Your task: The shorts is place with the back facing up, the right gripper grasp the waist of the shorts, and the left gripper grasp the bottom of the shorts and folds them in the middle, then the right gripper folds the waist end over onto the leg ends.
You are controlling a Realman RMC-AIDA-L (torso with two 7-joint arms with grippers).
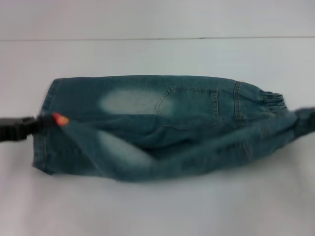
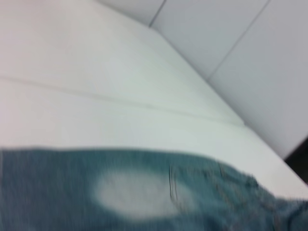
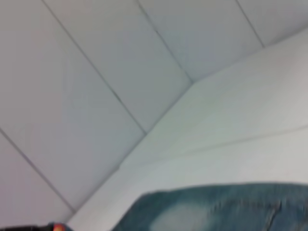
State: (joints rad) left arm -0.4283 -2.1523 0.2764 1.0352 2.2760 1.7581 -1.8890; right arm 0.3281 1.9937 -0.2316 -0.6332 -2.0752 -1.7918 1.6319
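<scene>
worktop: white, flat; the shorts were carried on it, spread across the middle of the head view.
shorts: denim, back up, one pocket visible; the near half was seen lifted and drawn over the far half, so the lengthwise fold was judged mid-way, not laid down.
waist: ruffled band at the right end; its near corner was pulled toward the right edge of the head view.
leg ends: hemmed edges at the left end, partly raised where they were held.
left gripper: seen at the leg ends, black with an orange tip; judged to be pinching the hem fabric, though the fingers themselves were not clearly resolved.
right gripper: only a dark blurred shape at the right edge by the waist; it was pressed together, most likely on the fabric.
risk, uneven fold: if the two ends were not moved together, the upper layer would be laid skewed and the edges would not be matched.
risk, slip: thin hem grip could be lost under tension, and the raised layer would be dropped back.
risk, drag: the lower layer could be pulled along and bunched on the worktop.
risk, later fold: a twisted middle would be carried into the waist-over-legs fold.
</scene>
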